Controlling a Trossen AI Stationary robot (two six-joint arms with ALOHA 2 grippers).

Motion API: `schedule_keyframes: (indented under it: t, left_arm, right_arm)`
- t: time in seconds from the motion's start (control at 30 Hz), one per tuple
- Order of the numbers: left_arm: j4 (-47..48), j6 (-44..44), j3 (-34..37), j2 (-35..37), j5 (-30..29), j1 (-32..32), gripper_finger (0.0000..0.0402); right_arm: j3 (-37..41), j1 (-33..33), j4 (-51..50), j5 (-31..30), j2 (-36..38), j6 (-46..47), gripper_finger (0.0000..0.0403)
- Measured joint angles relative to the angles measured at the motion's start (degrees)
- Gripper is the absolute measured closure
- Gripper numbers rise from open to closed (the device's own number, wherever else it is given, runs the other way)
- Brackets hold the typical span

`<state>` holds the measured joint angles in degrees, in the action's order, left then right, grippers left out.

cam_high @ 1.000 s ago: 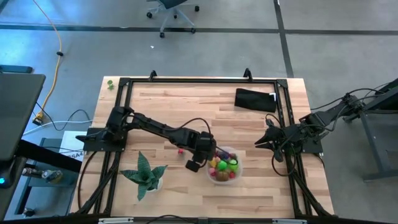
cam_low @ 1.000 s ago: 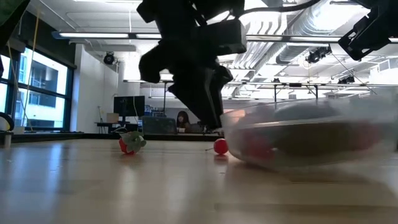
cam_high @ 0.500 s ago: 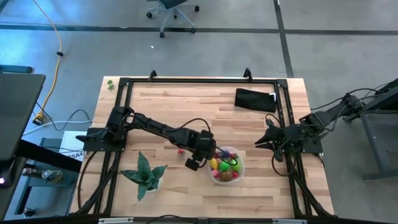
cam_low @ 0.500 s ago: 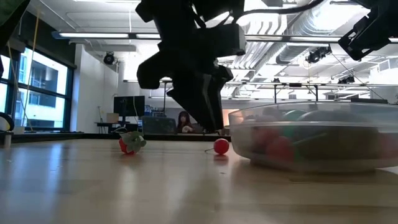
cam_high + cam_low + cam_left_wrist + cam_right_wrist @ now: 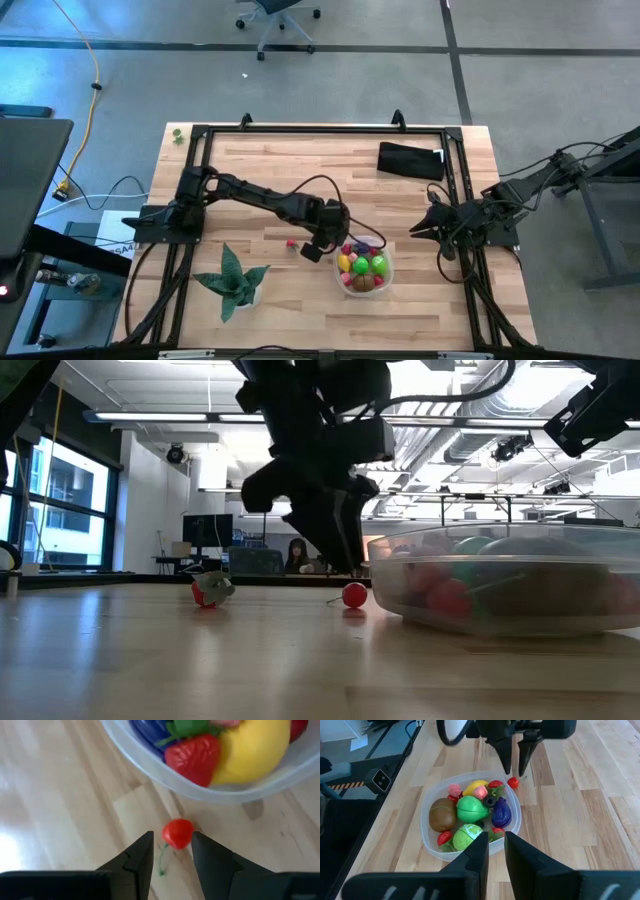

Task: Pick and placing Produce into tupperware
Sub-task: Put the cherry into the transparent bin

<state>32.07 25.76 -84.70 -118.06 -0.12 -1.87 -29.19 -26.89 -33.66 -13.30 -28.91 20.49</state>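
Note:
My left gripper is open and points down, left of the clear round tupperware. Its fingers stand on either side of a tiny red cherry with a green stem, which lies on the table next to the tupperware wall. The low view shows the fingertips above the cherry, not touching it. The tupperware holds several produce pieces: brown, yellow, green, purple, red. Another small red piece lies on the table farther left. My right gripper waits at the table's right side, its fingers slightly apart.
A green spiky potted plant stands near the table's near-left corner. A black pouch lies at the far right. A black frame rail runs around the table. Bare wood lies between the tupperware and the pouch.
My left gripper has moved from the tupperware's near-left side toward the table's far edge and now stands over the cherry. The tupperware, blurred and in motion a second ago, has slid a little to the right and settled flat.

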Motion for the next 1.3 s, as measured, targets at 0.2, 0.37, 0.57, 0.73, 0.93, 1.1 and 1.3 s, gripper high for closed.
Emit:
schedule_keyframes:
  t: [0.2, 0.37, 0.57, 0.73, 0.93, 1.1, 1.3]
  left_arm:
    - [0.1, 1.4, 0.1, -0.2, 1.1, 0.0, 0.0279]
    - [0.2, 1.5, 0.1, -0.2, 1.1, 0.0, 0.0258]
    - [0.2, 1.7, 0.1, -0.2, 0.7, 0.0, 0.0210]
    - [0.0, 2.5, 0.0, -0.5, 0.3, 0.0, 0.0197]
    - [-2.2, 3.5, -0.1, -2.7, 2.9, -0.8, 0.0207]
    - [-2.1, 4.2, 0.0, -3.9, 4.6, -1.6, 0.0219]
    - [-2.0, 4.6, 0.0, -3.9, 4.6, -1.6, 0.0232]
  right_arm:
    - [0.0, 0.0, 0.0, 0.0, 0.0, 0.0, 0.0352]
    - [0.0, 0.0, 0.0, 0.0, 0.0, 0.0, 0.0352]
    - [0.0, 0.0, 0.0, 0.0, 0.0, 0.0, 0.0352]
    - [0.0, 0.0, 0.0, 0.0, 0.0, 0.0, 0.0352]
    - [0.0, 0.0, -0.2, 0.0, 0.0, 0.0, 0.0352]
    - [0.0, 0.0, -0.4, 0.0, 0.0, 0.0, 0.0352]
    - [0.0, 0.0, -0.9, 0.0, 0.0, 0.0, 0.0352]
